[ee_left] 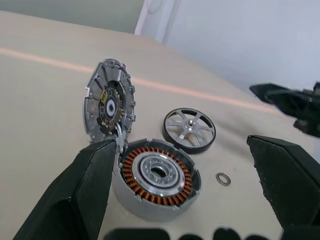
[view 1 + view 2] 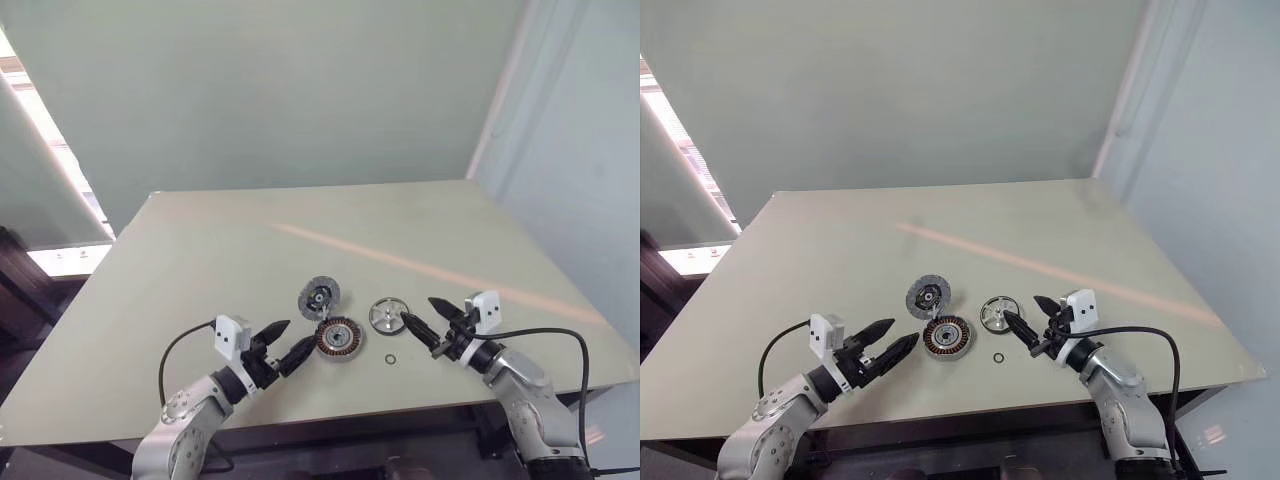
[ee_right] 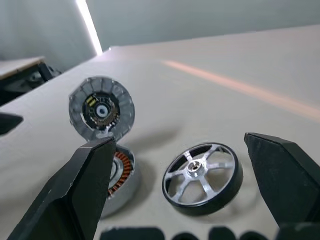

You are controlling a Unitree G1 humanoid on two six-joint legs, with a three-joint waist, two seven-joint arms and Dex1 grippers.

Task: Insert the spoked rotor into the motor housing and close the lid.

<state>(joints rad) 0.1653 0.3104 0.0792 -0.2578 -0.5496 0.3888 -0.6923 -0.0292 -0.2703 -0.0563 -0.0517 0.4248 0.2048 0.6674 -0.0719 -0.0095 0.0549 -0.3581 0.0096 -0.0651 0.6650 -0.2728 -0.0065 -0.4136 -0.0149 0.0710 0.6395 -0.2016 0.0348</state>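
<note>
Resting on the table [image 2: 200, 250], the motor housing [image 2: 338, 338] lies near the front edge, the lid [image 2: 319, 297] standing tilted at its far rim and the spoked rotor [image 2: 386, 315] just beside it. A small ring [image 2: 390, 359] lies nearby. Both grippers are released and empty: the left gripper [image 2: 290, 343] hovers left of the housing, the right gripper [image 2: 415, 320] beside the rotor. Left wrist view: copper coils face up, lid raised. Right wrist view: the rotor lies flat between the open fingers [image 3: 85, 190].
</note>
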